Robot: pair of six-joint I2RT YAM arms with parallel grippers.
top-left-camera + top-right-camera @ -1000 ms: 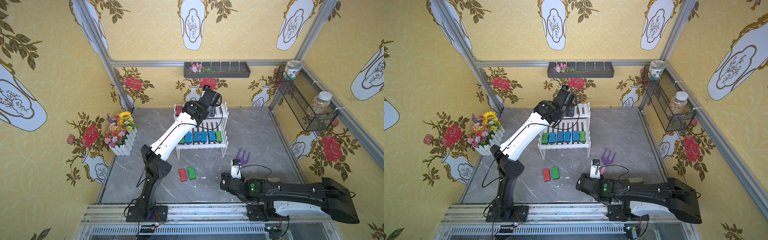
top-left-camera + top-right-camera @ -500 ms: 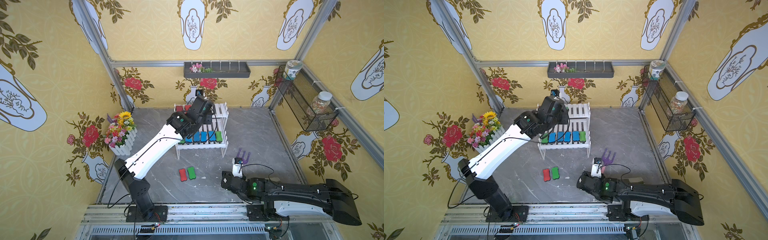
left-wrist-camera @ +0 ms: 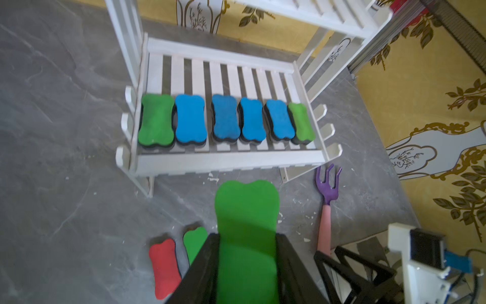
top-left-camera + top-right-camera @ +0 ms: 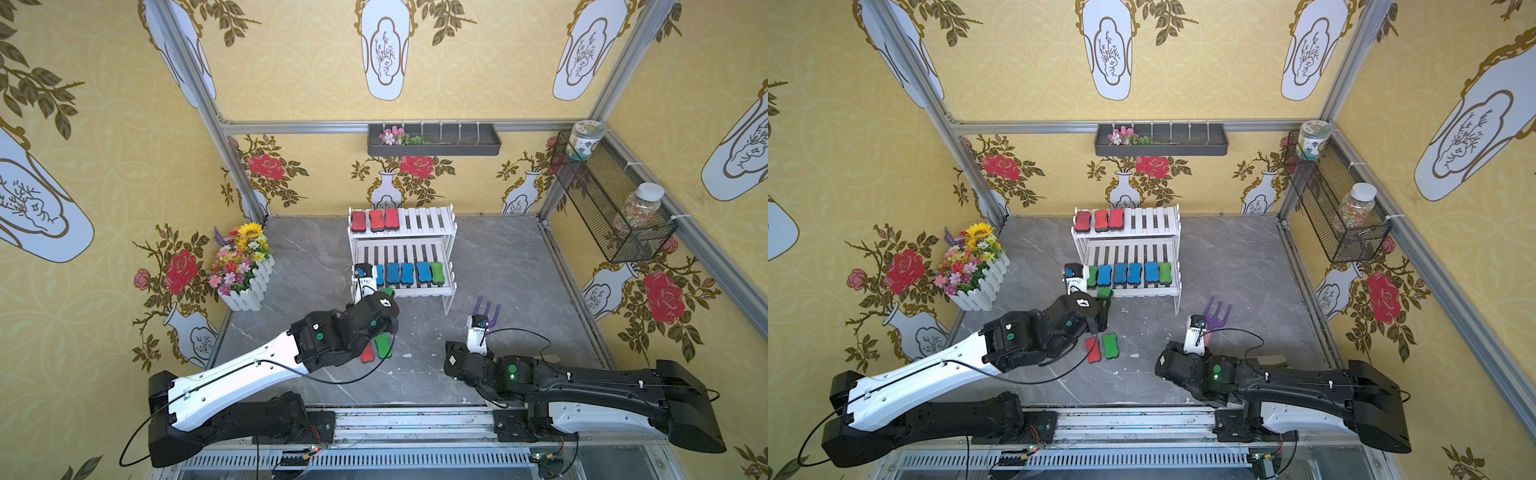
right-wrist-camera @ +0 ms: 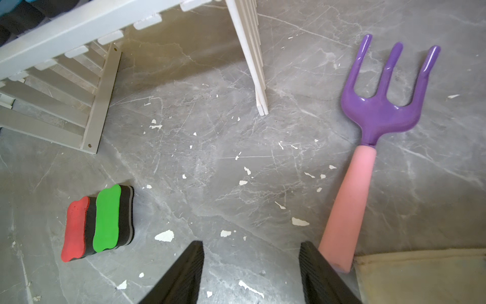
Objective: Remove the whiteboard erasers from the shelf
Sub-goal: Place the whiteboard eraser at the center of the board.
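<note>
The white shelf [image 4: 419, 216] [image 4: 1154, 220] [image 3: 228, 160] stands at the back. Three red whiteboard erasers [image 4: 376, 220] lie on its upper tier. Green ones [image 3: 156, 119] [image 3: 301, 123] flank several blue ones [image 3: 226, 121] on the lower tier. My left gripper [image 3: 247, 237] is shut on a green eraser [image 3: 247, 208] [image 4: 386, 292] just in front of the shelf's left corner. Below it on the floor lie a red eraser [image 5: 76, 229] [image 4: 1093, 350] and a green eraser [image 5: 106, 218] [image 4: 1110, 345], side by side. My right gripper [image 5: 251, 252] is open and empty over the floor.
A purple rake with a pink handle [image 5: 381, 105] [image 4: 487, 309] lies beside my right gripper. A flower box [image 4: 243, 266] stands at the left wall. A dark wall tray [image 4: 434, 141] and a wire basket with jars [image 4: 602, 208] hang higher up. White flakes dot the floor.
My left arm has drawn back from over the shelf's upper tier and come down a little in front of the shelf, with a green eraser now in its jaws. The right arm has barely moved.
</note>
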